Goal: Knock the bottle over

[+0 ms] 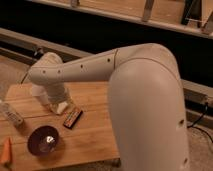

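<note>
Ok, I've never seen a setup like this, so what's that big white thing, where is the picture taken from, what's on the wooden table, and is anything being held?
The big white shape is a robot arm, reaching from the right across to the left. One camera looks down on it and on a wooden table; where it is mounted is unknown. The gripper, a two-finger claw at the arm's tip, hangs open over the table's back left, close by a white cup, and seems to hold nothing. Also on the table: a clear bottle at the left edge, a dark bowl, a dark snack bar, a pale block and something orange at the front left.
</note>
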